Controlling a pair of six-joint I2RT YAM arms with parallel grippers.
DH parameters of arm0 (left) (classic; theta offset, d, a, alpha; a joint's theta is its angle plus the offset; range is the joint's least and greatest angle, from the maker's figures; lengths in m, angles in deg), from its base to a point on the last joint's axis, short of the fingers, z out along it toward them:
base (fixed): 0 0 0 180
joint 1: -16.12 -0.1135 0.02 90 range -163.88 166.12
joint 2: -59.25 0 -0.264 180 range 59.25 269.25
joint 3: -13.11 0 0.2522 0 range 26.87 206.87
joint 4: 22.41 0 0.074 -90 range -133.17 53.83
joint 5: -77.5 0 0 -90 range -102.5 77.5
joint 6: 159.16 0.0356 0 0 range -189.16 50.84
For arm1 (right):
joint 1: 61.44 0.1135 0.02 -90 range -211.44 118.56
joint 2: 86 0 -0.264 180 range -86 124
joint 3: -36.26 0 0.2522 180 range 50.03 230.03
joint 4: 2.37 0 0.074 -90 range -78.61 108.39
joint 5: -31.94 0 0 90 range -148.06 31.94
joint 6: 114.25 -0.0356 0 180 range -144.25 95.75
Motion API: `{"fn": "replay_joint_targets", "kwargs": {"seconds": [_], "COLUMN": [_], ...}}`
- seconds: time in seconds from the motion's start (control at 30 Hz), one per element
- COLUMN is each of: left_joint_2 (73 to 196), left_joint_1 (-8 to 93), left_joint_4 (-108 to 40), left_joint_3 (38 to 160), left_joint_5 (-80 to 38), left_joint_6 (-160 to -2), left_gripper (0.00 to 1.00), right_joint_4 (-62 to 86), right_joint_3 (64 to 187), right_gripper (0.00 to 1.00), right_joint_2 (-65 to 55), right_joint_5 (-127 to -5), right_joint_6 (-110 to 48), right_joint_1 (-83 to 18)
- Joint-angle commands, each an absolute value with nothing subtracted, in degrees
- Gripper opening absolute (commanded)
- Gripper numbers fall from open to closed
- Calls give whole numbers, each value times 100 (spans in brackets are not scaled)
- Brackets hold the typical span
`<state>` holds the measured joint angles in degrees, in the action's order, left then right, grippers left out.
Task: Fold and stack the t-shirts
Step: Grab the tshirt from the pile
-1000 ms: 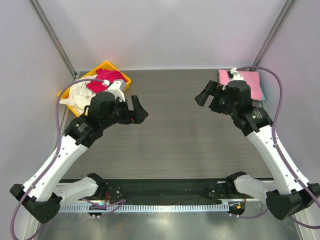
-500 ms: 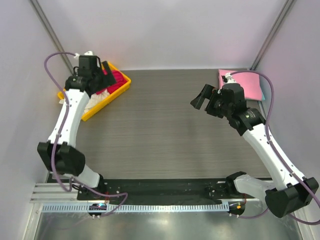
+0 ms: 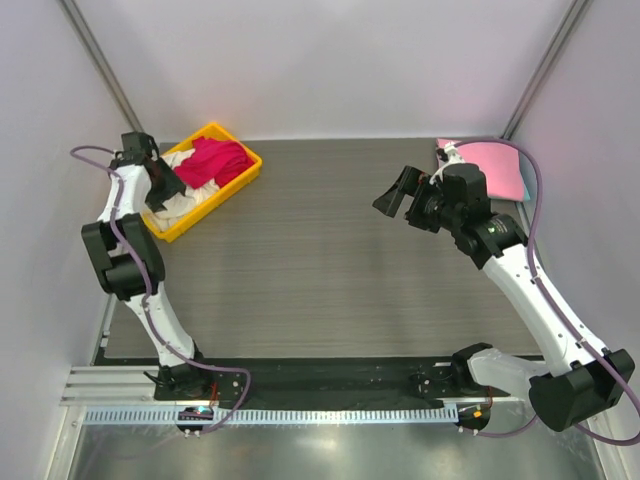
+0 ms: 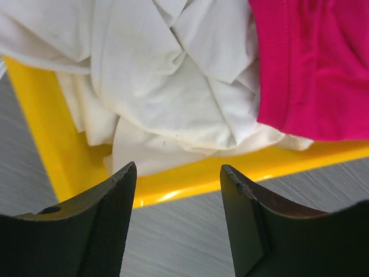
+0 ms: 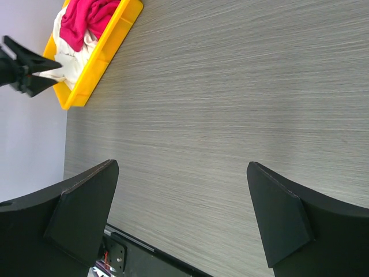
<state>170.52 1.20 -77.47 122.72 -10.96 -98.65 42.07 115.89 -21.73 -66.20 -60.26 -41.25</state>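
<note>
Left end effector (image 4: 177, 172) moved along tray (image 4: 52, 144), jaws apart above cream-white t-shirt (image 4: 173, 86)

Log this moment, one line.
left gripper open at yellow tray, by cream-white t-shirt | right gripper open, empty | pink t-shirt flat, far corner

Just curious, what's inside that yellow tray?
A crumpled white shirt and a magenta shirt lying partly over it fill the yellow tray. Anything underneath them is covered.

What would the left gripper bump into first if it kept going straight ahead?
The open left gripper aims at the near edge of the yellow tray. It would probably touch the cream-white t-shirt bunched there first, or the tray's wall; depth is unclear.
</note>
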Motion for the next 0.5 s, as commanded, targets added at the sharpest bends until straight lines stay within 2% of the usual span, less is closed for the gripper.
{"fn": "replay_joint_targets", "kwargs": {"seconds": [0.0,0.1,0.33,0.43,0.47], "left_joint_2": [17394,17807,18625,18810,18827], "left_joint_1": [188,162,153,153,153], "left_joint_4": [-7484,-7502,-7352,-7396,-7431], "left_joint_3": [12793,13048,13462,13532,13550], "left_joint_5": [-1060,-1074,-1215,-1215,-1215], "left_joint_6": [-9676,-9667,-9553,-9526,-9552], "left_gripper": [60,60,66,53,35], "right_joint_4": [3917,3917,3864,3846,3846], "right_joint_3": [11691,11709,11709,11691,11691], "right_gripper": [100,100,100,100,100], "right_joint_2": [-2237,-2202,-2071,-2026,-2000], "right_joint_5": [-6711,-6676,-6737,-6720,-6737], "right_joint_6": [-5888,-5888,-5879,-5914,-5914], "right_joint_1": [-4122,-4122,-4122,-4122,-4113]}}
